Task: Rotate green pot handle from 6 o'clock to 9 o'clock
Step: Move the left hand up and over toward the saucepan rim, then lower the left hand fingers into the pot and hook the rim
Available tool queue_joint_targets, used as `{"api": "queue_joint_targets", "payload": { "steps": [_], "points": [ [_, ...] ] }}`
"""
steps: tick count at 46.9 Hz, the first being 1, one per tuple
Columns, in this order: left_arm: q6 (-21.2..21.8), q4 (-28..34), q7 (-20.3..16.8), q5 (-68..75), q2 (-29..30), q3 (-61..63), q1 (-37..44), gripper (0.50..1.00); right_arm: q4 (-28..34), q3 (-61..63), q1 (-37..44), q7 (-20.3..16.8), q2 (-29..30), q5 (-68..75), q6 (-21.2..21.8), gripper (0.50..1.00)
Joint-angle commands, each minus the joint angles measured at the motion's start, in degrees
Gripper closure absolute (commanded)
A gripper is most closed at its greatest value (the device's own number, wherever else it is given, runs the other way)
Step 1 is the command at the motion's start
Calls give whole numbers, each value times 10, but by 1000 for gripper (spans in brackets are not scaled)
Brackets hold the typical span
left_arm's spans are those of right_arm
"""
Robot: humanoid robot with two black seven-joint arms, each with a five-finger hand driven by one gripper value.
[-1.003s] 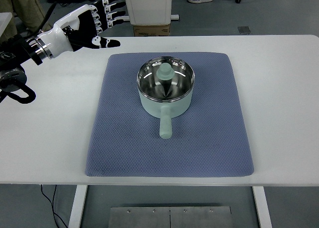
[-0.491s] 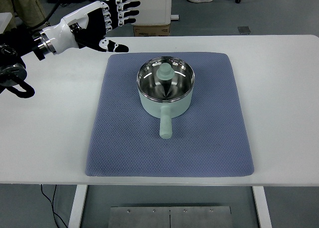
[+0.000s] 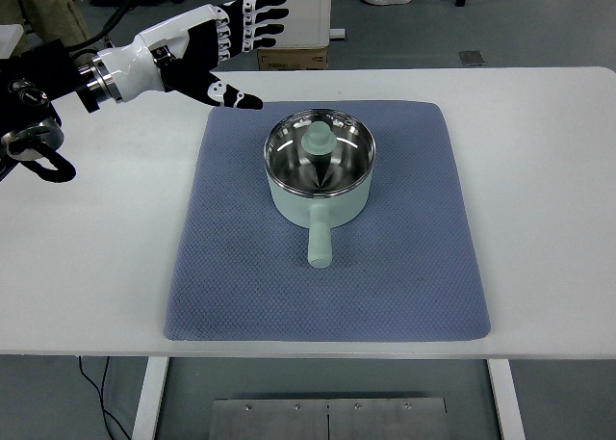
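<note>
One pot [image 3: 320, 175], handle [image 3: 319, 243] at six; left hand [image 3: 207, 47] spread, empty: lower beside handle, sweep leftward

We see the green pot [image 3: 320, 167] mid-mat [image 3: 231, 267], its handle [image 3: 319, 243] toward the surface's [image 3: 539, 170] near edge. Our left hand [image 3: 214, 47] hovers spread over the far-left corner.

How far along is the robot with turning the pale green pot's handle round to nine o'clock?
Nothing is done yet: the pale green pot with its metal lid sits on the blue-grey mat, its handle pointing to six o'clock. In hand: the left hand, fingers spread and holding nothing, hovers over the mat's far left corner, not touching the pot. Left: reaching the handle and swinging it to nine.
</note>
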Motion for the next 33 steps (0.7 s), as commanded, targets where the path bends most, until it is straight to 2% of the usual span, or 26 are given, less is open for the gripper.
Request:
{"api": "queue_joint_targets", "payload": {
  "steps": [1,33],
  "points": [
    [0,-1,0,0,-1,0,-5,500,0,0,0,0,0,0,0,500],
    [-3,-80,3,65,1,2,-21,500,0,0,0,0,0,0,0,500]
  ]
}}
